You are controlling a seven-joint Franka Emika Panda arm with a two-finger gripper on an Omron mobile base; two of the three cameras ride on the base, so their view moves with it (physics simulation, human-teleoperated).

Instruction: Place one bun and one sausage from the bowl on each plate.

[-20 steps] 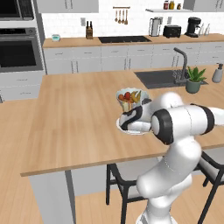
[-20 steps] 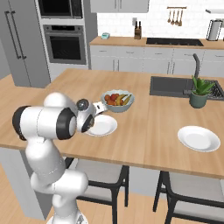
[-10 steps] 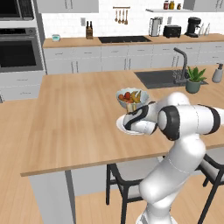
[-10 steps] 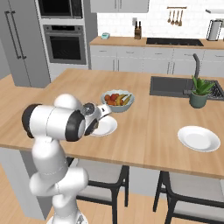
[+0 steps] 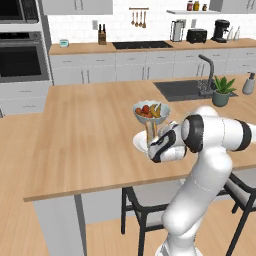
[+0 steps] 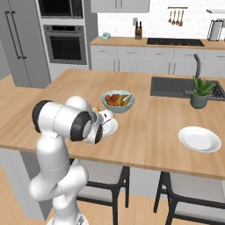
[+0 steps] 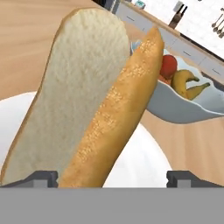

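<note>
A split tan bun (image 7: 87,96) stands nearly upright over the near white plate (image 7: 144,162), close in front of my gripper (image 7: 112,177). The fingertips sit wide apart. The left one lies against the bun's base and the right one is clear of it, so the gripper looks open. From the left base view the bun (image 5: 150,131) rises on end from the plate (image 5: 139,144) beside my hand (image 5: 154,142). A second white plate (image 6: 200,139) lies empty far to the right. The black bowl is out of view.
A pale grey fruit bowl (image 5: 151,111) stands just behind the near plate, almost touching it. A sink (image 6: 176,85) and a potted plant (image 6: 201,93) are at the island's far right. Stools (image 6: 110,184) stand under the front edge.
The hand has stayed over the near plate with the bun; the elbow and forearm have swung slightly to the right.
</note>
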